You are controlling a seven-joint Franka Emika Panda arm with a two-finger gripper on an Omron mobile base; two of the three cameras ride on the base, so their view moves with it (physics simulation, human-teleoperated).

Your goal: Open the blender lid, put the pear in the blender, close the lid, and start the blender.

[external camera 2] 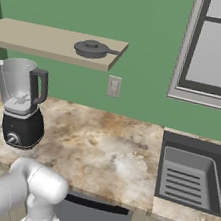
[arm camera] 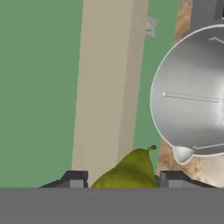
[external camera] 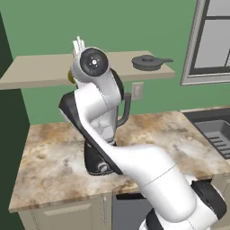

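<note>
As jaws clamp the pear (arm camera: 130, 171), blender (arm camera: 192, 94) open, lid (external camera 2: 91, 48) on shelf (external camera 2: 47, 42)

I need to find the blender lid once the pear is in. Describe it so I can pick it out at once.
Look at the long beige wall shelf above the marble counter, left of the window. Near the shelf's right end lies the blender lid, a dark grey round disc with a small raised knob in its middle. The open-topped blender stands below on the counter.
</note>
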